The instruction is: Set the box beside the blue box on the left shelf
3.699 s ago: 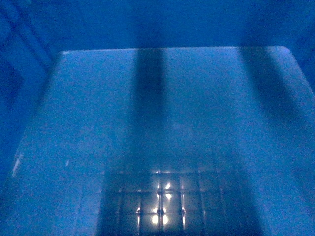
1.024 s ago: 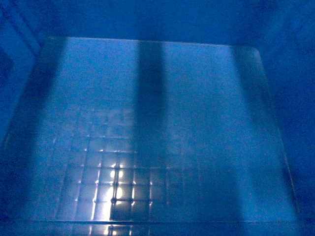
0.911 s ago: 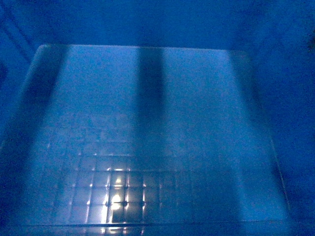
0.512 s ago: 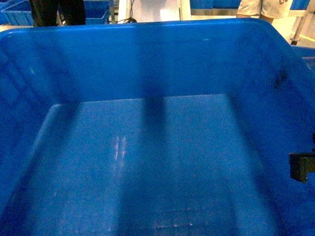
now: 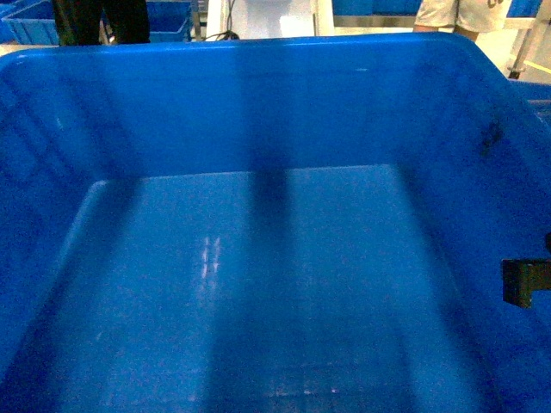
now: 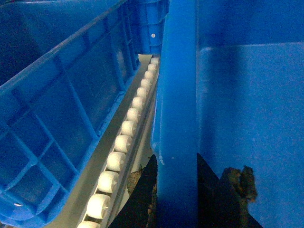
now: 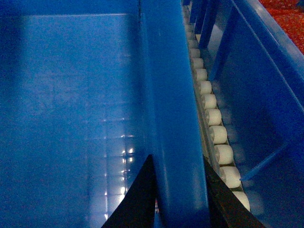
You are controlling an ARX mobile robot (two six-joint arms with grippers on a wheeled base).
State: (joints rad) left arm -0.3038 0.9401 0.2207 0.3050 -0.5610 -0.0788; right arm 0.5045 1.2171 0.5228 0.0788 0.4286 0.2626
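The box fills nearly the whole head view, so the shelf under it is hidden and its near wall is cut off by the lower edge. Only a dark bit of the right gripper pokes in over the right wall there; the left gripper shows only in its wrist view.

In each wrist view two black fingers straddle a side rim of the box, one inside and one outside the wall, closed on it.

Beyond the far rim stand some more blue bins and the legs of two people, cut off by the top edge.

A neighbouring blue crate sits just beside the box on the left, with a line of white rollers in the narrow gap between. On the right another roller track and what seems another blue crate wall lie just as close.
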